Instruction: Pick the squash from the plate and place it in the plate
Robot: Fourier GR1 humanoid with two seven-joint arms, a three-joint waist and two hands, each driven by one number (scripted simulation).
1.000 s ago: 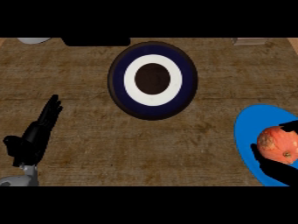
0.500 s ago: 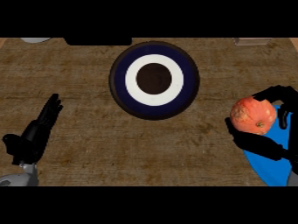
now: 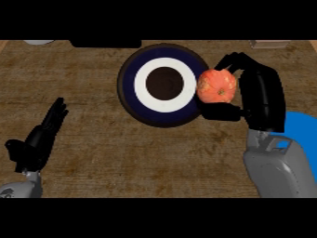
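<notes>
Brown wood-grain counter [image 3: 154,153] fills the frame; round dark-navy plate with white ring and dark centre [image 3: 162,84] sits upper middle, presumably the drop target; bright blue plate [image 3: 310,139] shows at right edge, partly hidden by the grey right forearm [image 3: 279,167], squash not on it; black right hand [image 3: 253,95] upper right of centre, fingers and thumb curled round the orange-red rounded squash [image 3: 217,86], held at the navy plate's right rim, above it as far as I can tell, likely so it can be released onto the plate; black left hand [image 3: 41,139] lower left, fingers straight and together, resting, holding nothing.
</notes>
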